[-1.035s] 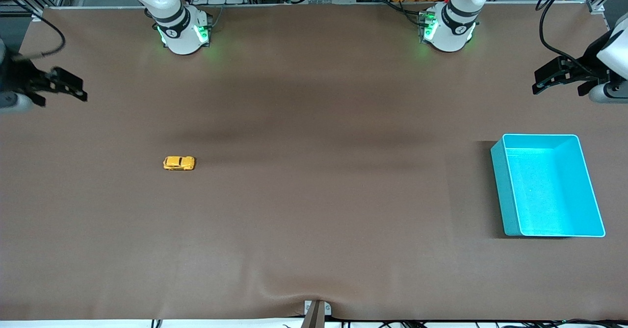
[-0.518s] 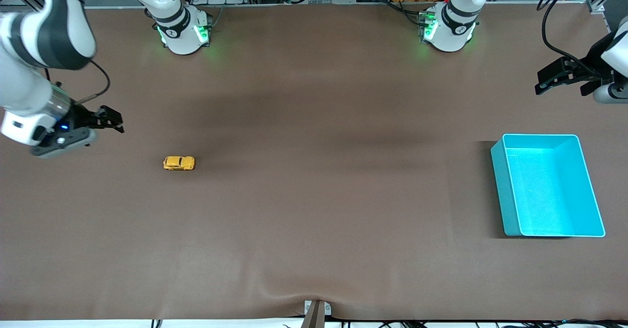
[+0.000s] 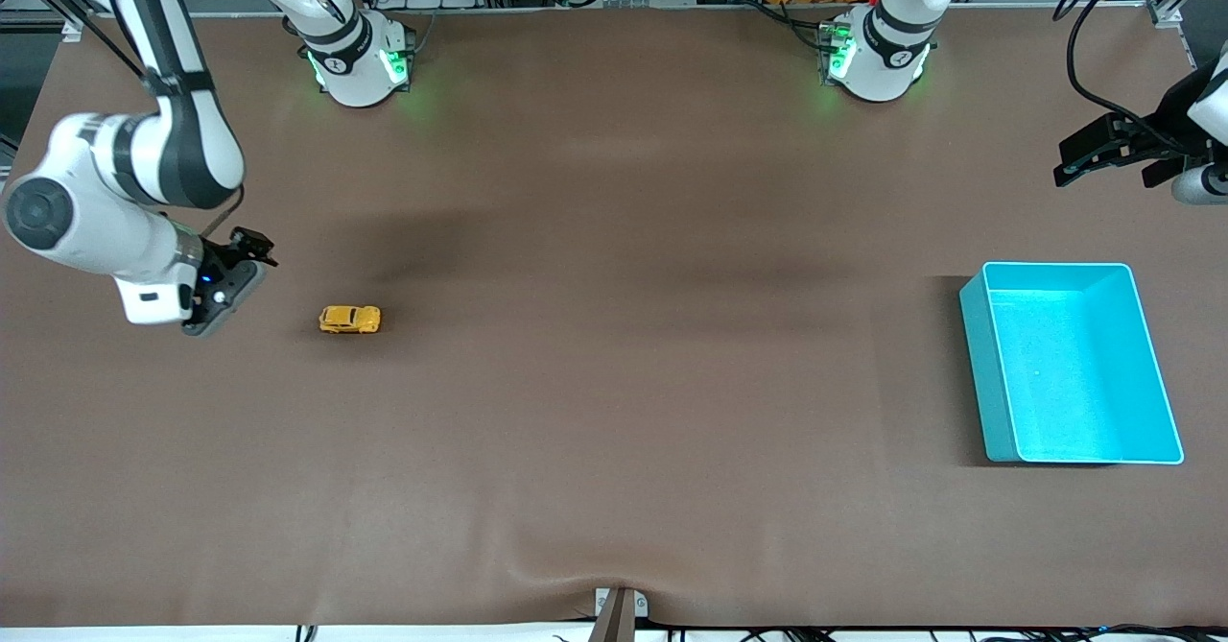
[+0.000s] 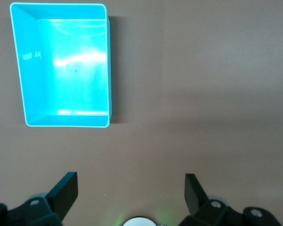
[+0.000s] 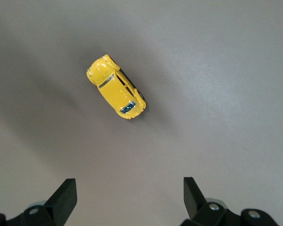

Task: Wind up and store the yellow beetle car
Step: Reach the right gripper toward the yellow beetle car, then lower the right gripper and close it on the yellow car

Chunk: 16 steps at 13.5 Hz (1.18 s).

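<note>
Toward the right arm's end of the desk (image 3: 614, 431), the yellow beetle car (image 3: 350, 320) sits on its wheels on the bare brown surface, untouched by anything, so neither the winding nor the storing looks begun. Just beside it, above the desk on the side away from the bin, hangs the right claw (image 3: 251, 247), its fingers (image 5: 66, 195) spread wide and holding nothing (the wrist view shows the car lying clear of them). Well apart, at the left arm's end, the teal bin (image 3: 979, 373) stands with nothing in it. Near its own end, the left claw (image 3: 1103, 150) waits, equally wide and unladen.
</note>
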{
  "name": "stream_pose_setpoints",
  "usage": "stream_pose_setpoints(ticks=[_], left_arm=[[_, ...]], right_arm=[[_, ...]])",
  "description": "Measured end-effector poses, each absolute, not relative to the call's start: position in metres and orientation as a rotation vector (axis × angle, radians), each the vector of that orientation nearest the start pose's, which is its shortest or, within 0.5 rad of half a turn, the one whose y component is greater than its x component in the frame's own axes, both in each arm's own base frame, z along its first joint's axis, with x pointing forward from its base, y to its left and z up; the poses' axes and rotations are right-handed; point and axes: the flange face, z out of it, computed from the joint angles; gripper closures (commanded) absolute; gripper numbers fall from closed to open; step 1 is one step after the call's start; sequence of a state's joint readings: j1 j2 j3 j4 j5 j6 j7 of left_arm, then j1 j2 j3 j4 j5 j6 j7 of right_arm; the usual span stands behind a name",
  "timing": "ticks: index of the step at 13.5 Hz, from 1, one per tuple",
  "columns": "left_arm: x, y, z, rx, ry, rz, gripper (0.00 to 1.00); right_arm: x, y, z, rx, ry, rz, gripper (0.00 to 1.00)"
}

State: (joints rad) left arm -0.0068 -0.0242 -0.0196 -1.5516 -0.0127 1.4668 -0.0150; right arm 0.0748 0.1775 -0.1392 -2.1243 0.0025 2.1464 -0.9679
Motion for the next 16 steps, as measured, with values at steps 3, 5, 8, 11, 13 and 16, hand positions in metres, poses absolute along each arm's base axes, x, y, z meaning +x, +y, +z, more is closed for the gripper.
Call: stream_pose_setpoints(ticks=[3,5,8,11,13,16], left_arm=[[0.536,-0.012,0.638,-3.151,0.009,0.097,0.0],[0.536,-0.012,0.638,-3.151,0.008,0.094,0.0],[0.537,-0.008,0.639,-3.152,-0.003,0.089,0.0],[0.537,-0.013,0.639,-3.151,0.01,0.087,0.0],[0.537,-0.013,0.639,-3.151,0.011,0.087,0.0],[0.537,-0.015,0.639,-3.151,0.016,0.086,0.0]], right_arm=[[0.536,-0.028,0.28,-2.688,-1.549,0.157,0.0],[0.528,-0.017,0.264,-2.613,-1.662,0.164,0.0],[0.528,0.031,0.257,-2.503,-1.842,0.148,0.0],[0.526,0.071,0.254,-2.429,-1.984,0.138,0.0],[0.528,0.072,0.25,-2.395,-2.087,0.151,0.02],[0.531,0.069,0.237,-2.351,-2.162,0.157,0.06]])
